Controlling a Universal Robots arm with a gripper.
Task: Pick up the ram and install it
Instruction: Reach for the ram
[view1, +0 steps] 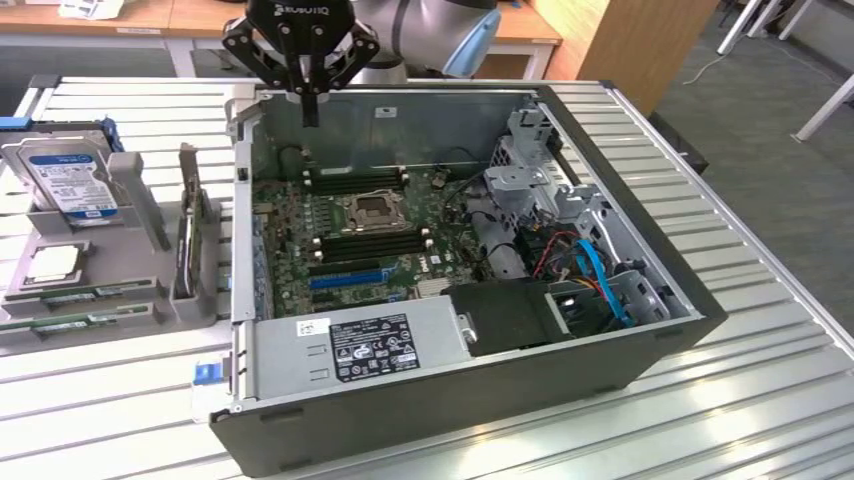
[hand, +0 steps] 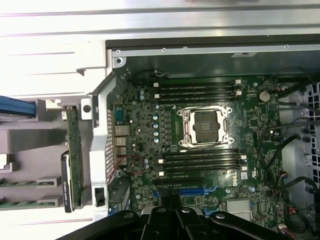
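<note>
Ram (view1: 96, 292) lies flat at the exterior view's lower left, a thin green strip with its long edge running across a grey plastic holder (view1: 134, 190); a second stick (view1: 74, 322) lies parallel to it, just nearer the camera. A square processor chip (view1: 54, 263) sits just behind them, and a hard drive (view1: 70, 180) with a blue-and-white label leans further back. At the holder's right edge a wider green expansion card (view1: 187, 235) stands on edge, close to the side wall of the computer case (view1: 667, 330). Between holder and case only a narrow strip of the ribbed metal table (view1: 747, 400) is free.

The gripper (view1: 310, 112) hangs at the upper middle of the exterior view, above the case's far wall and well apart from the ram. Its black fingers are pinched together with nothing between them.

The case lies on its side with the top open. The green motherboard (view1: 300, 215) is flat on its floor. A square metal CPU socket (view1: 370, 212) sits in the middle, with long black memory slots (view1: 354, 180) on two sides of it. A blue slot (view1: 350, 280) lies nearer the boxy grey power supply (view1: 360, 345). Blue cables (view1: 601, 285) and drive cages crowd the exterior view's right side.
</note>
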